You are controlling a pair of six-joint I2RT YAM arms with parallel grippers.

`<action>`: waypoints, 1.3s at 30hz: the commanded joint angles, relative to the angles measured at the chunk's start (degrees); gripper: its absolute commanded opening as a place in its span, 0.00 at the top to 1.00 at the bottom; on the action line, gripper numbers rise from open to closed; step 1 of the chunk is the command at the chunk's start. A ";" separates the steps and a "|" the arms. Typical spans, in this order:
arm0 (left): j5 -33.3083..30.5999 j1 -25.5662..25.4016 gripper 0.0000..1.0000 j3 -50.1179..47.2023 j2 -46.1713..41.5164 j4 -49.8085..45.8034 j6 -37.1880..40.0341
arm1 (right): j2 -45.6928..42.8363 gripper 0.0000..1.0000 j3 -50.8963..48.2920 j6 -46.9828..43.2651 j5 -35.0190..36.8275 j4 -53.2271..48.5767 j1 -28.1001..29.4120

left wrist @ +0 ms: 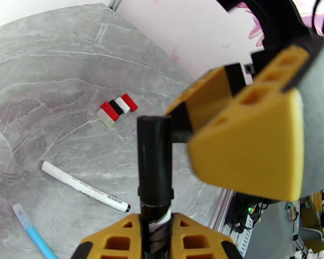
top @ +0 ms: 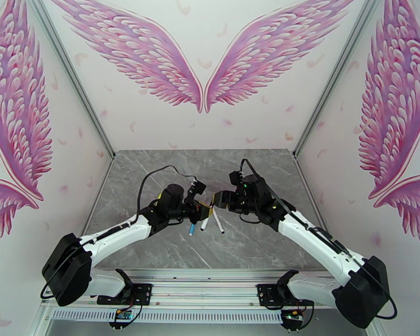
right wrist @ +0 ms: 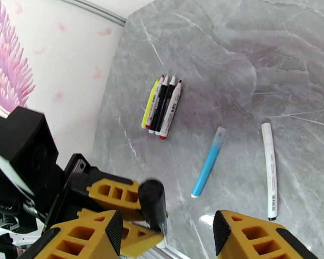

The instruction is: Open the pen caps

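1. The left claw (left wrist: 155, 232) is clamping shut on the barrel of a pen (left wrist: 157, 219), which is standing with its black cap (left wrist: 154, 152) pointing away from the fingers.
2. The right claw (right wrist: 166, 227) is standing part open, its jaws straddling that cap without visibly touching it.
3. Both claws are meeting above the middle of the bench (right wrist: 248, 61).
4. Loose caps (left wrist: 117, 108) are lying in a tight row on the bench, and five pens (right wrist: 163, 106) are lying side by side with bare tips, so most of the job is looking done.
5. A white pen (right wrist: 270, 169) is showing a small dark tip. A blue pen (right wrist: 208, 164) has a pale end, and I cannot tell whether that is a cap.
6. By my reading, the held pen is the one in hand now.
7. The five pens are lying near the foot of a wall, while the bench around the claws is offering plenty of room for pulling apart sideways.
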 commanded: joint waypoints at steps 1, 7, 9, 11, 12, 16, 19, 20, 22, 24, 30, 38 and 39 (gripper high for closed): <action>1.56 -0.84 0.85 0.04 -1.29 -0.21 2.18 | 1.07 0.41 2.16 -0.34 -1.12 -0.35 0.52; -0.30 -1.61 0.89 0.81 -0.68 0.13 2.02 | 2.14 0.49 1.79 0.40 -1.36 0.41 1.53; -0.30 -1.71 0.92 0.97 -0.26 0.31 1.69 | 2.63 0.52 1.29 0.69 -1.12 1.01 2.17; -0.26 -1.88 0.92 0.95 -0.23 0.56 1.64 | 2.89 0.56 0.90 0.95 -0.77 1.55 2.59; -0.32 -1.92 0.92 0.97 -0.22 0.45 1.76 | 3.01 0.58 0.80 1.02 -0.48 1.77 2.79; -0.08 -2.14 0.92 0.95 -0.16 -0.22 2.43 | 2.90 0.65 0.71 0.91 0.41 1.72 3.16; 0.09 -2.29 0.92 0.89 0.12 -0.59 2.85 | 2.71 0.67 0.84 0.63 1.21 1.22 3.23; -0.01 -2.28 0.92 0.82 0.16 -0.61 2.88 | 2.65 0.67 0.88 0.54 1.38 1.10 3.25; -0.16 -2.37 0.92 0.71 0.29 -0.50 2.85 | 2.52 0.70 0.90 0.36 1.54 0.91 3.23; -0.01 -2.37 0.93 0.62 0.39 -0.36 2.78 | 2.43 0.72 0.73 0.29 1.83 0.88 3.37; 0.18 -2.47 0.93 0.64 0.39 -0.42 2.50 | 2.37 0.79 0.64 0.01 2.53 0.74 3.44; 1.06 -3.06 0.76 0.33 1.70 1.84 0.53 | 2.17 0.88 0.77 0.47 2.28 1.60 4.08; 1.06 -3.15 0.73 0.22 2.00 2.07 0.44 | 2.18 0.88 0.88 0.69 1.94 1.89 4.13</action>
